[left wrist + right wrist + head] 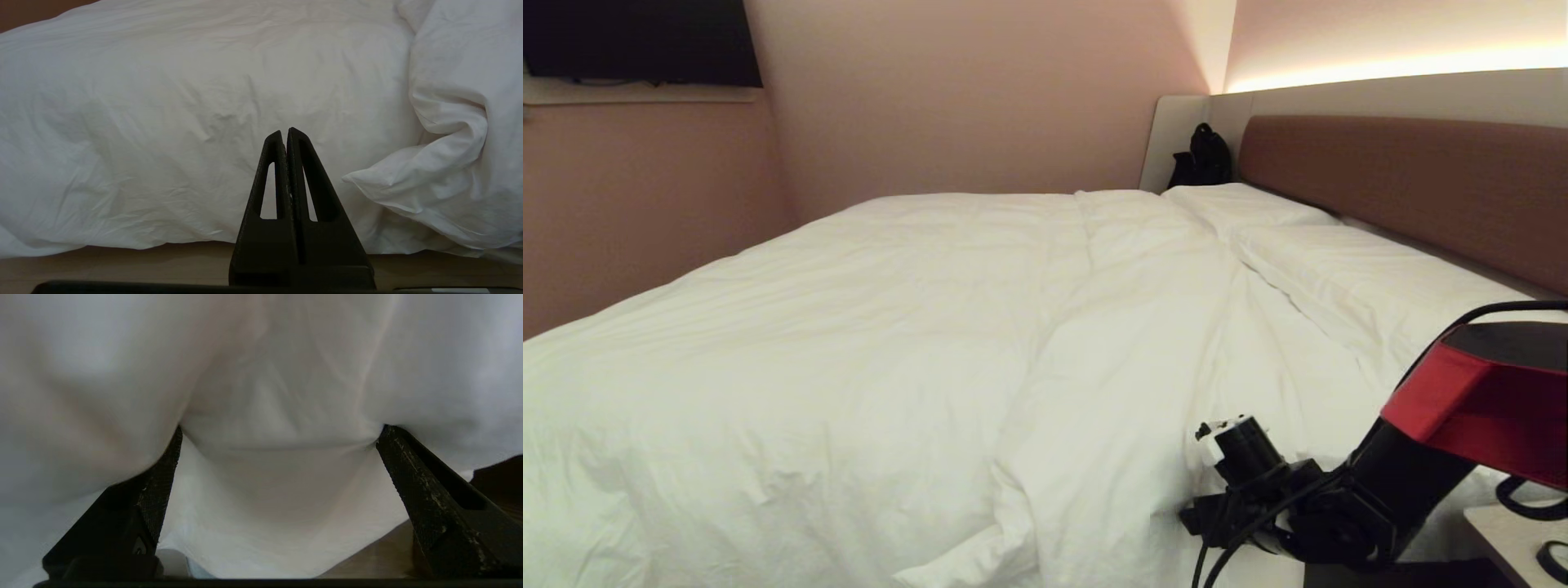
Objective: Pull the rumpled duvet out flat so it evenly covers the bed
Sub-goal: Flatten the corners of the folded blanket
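The bed (pixel 1413 175) carries a white duvet (pixel 890 327) spread across it; two pillows (pixel 1356 269) lie flat beside the headboard.

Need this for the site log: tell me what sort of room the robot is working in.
Most likely a hotel bedroom. A wide bed with a puffy white duvet and two flat pillows fills the room, backed by a padded headboard under strip lighting, with a dark screen mounted on the wall.

The duvet (pixel 915 327) hides the mattress and runs past the head view's left and lower edges. The right claw (pixel 278 433) fingertips are buried in blurred fabric. The dark item (pixel 1202 157) by the headboard looks like a bag.
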Controlling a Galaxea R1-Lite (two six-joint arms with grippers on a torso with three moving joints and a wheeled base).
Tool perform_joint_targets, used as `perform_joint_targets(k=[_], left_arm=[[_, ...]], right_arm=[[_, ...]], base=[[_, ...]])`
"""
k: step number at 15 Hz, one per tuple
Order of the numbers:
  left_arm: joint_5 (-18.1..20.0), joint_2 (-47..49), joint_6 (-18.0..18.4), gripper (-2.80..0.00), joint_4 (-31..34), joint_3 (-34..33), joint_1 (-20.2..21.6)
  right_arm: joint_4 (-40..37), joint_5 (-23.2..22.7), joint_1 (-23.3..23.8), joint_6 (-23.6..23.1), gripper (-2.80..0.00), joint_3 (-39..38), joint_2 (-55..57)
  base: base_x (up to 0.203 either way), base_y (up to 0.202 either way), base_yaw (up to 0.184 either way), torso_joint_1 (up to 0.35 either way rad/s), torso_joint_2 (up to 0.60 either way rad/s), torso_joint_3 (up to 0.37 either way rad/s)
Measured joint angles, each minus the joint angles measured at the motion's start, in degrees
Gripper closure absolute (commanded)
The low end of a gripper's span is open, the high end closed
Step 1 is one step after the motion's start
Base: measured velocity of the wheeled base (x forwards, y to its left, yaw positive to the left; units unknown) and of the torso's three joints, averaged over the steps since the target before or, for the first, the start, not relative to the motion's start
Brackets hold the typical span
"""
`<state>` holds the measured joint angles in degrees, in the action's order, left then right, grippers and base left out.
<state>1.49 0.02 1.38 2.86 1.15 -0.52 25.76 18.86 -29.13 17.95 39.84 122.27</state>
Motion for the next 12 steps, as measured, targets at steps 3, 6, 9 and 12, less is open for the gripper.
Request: perform_joint_targets(k=[3, 6, 9, 12], left_arm=[[-0.01, 0.0, 0.05, 0.0, 0.02, 0.0, 0.0], [0.0, 0.0, 0.04, 0.0, 0.02, 0.0, 0.0], [0.0, 0.0, 0.02, 0.0, 0.01, 0.0, 0.0], [-0.01, 0.0, 0.02, 0.0, 0.0, 0.0, 0.0]], right_arm=[[-0.24, 0.12, 2.04, -2.01, -2.8, 1.85, 2.19], [-0.27, 0.02, 3.53, -3.99, -2.8, 3.36, 4.16], [0.02, 0.02, 3.94, -5.83, -2.8, 3.73, 5.54], [0.21, -0.01, 4.08, -7.41, -2.8, 3.9, 6.45]], base=[[0.0, 0.0, 0.0, 0.0, 0.0, 0.0], [0.0, 0.0, 0.0, 0.0, 0.0, 0.0], [0.0, 0.0, 0.0, 0.0, 0.0, 0.0], [0.0, 0.0, 0.0, 0.0, 0.0, 0.0]])
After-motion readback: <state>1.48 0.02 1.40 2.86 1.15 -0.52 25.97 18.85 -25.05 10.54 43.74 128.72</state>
